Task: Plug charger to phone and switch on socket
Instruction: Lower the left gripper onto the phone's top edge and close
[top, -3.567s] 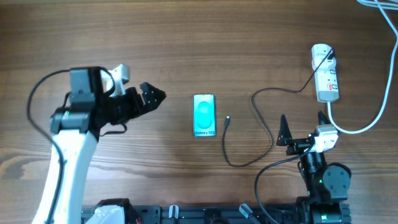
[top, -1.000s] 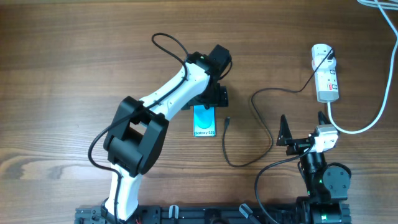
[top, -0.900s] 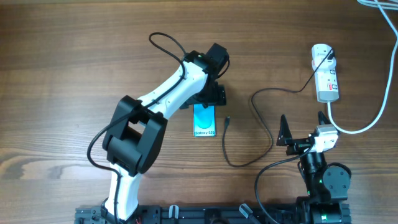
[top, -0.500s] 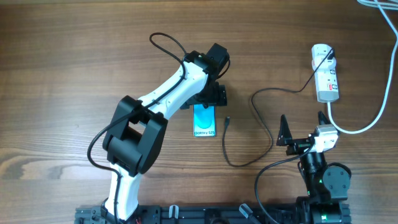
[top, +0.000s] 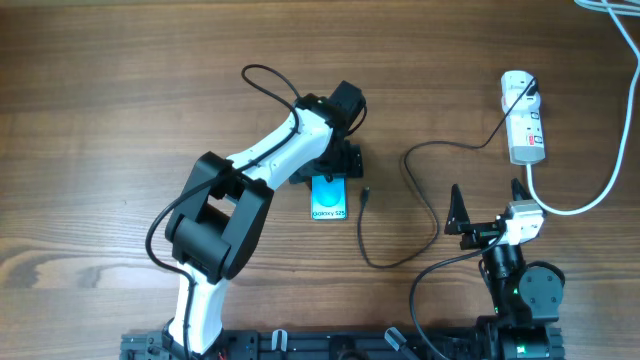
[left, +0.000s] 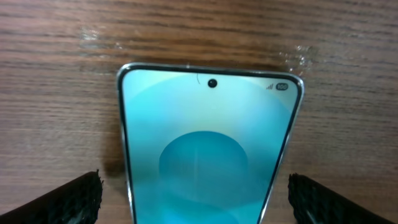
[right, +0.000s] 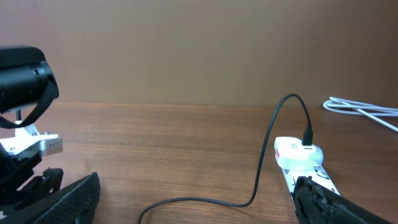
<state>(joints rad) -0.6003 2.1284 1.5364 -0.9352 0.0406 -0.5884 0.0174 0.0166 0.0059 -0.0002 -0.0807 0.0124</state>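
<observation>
Right jaws (top: 487, 195): nearest the base, spread wide and holding nothing; well apart from the phone, near the loop of the charger.
Charger (top: 388, 264): thin black cable curling across the desk (top: 150, 80). Its connector tip (top: 366, 196) lies loose just right of the phone, not in any port. The far end appears already seated in the socket.
Phone (top: 328, 197): flat on the desk at centre, face up. It has a bright turquoise screen with a white band at the near end, and a camera dot and status icons at the far end. Its charging port is not visible.
Left jaws (top: 331, 165): spread wide over the phone's far end, one finger on each side of it, nothing gripped. They do not touch the phone.
Socket (top: 524, 120): short white strip at the far right, with red markings and a thick white cord (top: 600, 195) leading off. The switch position is too small to read.
Progress: apparently early. Phone not plugged in and no arm near the switch; gripping the phone, inserting the tip and switching on all remain.
</observation>
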